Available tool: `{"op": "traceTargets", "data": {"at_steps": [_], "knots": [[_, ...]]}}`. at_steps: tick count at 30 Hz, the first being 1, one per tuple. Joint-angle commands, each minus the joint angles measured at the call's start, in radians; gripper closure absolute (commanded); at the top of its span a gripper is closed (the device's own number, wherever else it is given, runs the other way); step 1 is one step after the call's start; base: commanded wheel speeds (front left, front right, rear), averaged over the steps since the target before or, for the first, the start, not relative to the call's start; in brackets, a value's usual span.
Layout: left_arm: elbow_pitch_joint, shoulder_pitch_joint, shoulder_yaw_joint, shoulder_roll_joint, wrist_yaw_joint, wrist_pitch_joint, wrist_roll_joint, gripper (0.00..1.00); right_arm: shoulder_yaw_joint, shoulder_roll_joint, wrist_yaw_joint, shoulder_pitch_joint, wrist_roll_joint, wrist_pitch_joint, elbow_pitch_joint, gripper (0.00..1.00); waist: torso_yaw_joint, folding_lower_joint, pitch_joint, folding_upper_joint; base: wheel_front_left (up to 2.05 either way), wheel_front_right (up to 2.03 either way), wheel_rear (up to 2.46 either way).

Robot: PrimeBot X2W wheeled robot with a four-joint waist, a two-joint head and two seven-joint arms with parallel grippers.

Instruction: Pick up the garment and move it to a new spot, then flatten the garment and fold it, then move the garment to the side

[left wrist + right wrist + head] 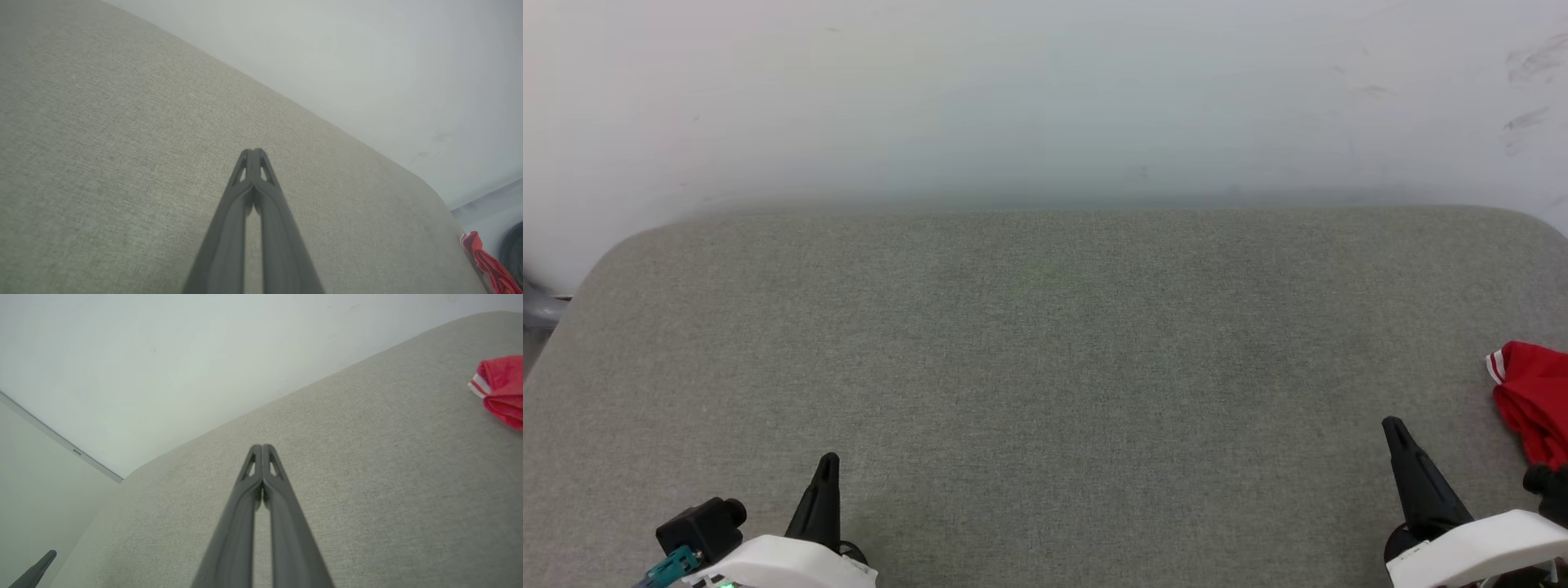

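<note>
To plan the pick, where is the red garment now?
In the head view the red garment lies on the grey surface, far right, beside the right end effector.

Grey padded surface (1045,367) lies open; garment (1534,400) bunched far right.

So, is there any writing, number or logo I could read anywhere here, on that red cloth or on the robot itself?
None can be read.
The garment lies bunched at the right edge of the grey padded surface: red fabric and red-and-white striped trim, no letters or numbers in sight.
The left gripper and right gripper: no label to be seen.
The wall: dark scuffs, not writing.
</note>
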Motion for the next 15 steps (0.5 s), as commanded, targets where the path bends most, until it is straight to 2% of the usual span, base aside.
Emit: {"op": "traceTargets", "data": {"at_steps": [1, 15], "knots": [[-0.009, -0.03, 0.01, -0.001, -0.005, 0.004, -0.025, 1.0, -0.002, 0.001, 0.0, -0.03, 0.029, -0.003, -0.006, 1.0, 0.0, 0.0, 0.0, 0.0, 0.0, 0.0, 0.0], [0.001, -0.054, 0.047, -0.018, -0.029, 0.055, -0.211, 1.0, -0.004, 0.002, 0.0, -0.068, 0.228, -0.003, 0.054, 1.0, 0.0, 0.0, 0.003, 0.0, 0.0, 0.0, 0.0]]}}
